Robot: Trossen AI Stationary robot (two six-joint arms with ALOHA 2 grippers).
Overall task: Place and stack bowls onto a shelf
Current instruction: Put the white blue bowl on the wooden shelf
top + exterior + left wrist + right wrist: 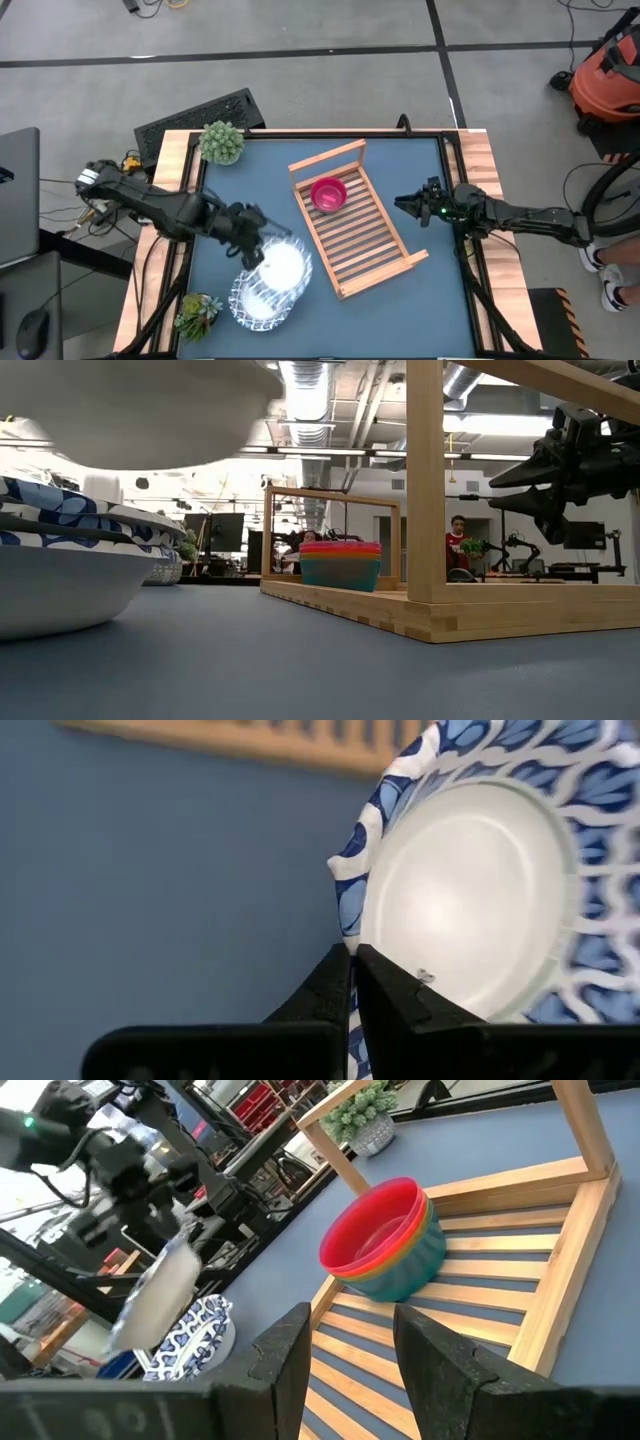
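The left gripper (258, 240) sits near the table's middle-left, its fingers (330, 990) pinched shut on the rim of a white dish with a blue-patterned rim (283, 266). The left wrist view shows the two dark fingers closing on the rim edge, one on each face. This dish is lifted off the table and tipped: the right wrist view shows it blurred and slanted (155, 1295) above a second patterned dish (258, 298), which lies flat on the blue table (440, 290) at about 7 o'clock from the shelf. In the high view the two dishes overlap, so where one rim ends and the other starts is hard to make out. In the low view both are cut off at the left edge, the raised dish (130, 405) showing only as a pale blurred underside above the resting one (60, 560).

The wooden slatted shelf (365, 245) lies angled at the table's centre. On it, towards its 11 o'clock end, stands a stack of small bowls (385, 1240); red is on top, with orange and teal-green edges below, and the exact count cannot be told.

The right gripper (408, 205) hovers at 3 o'clock of the shelf, jaws parted and empty.

A potted plant (222, 142) stands at 11 o'clock on the table, another (197, 313) at 7 o'clock.
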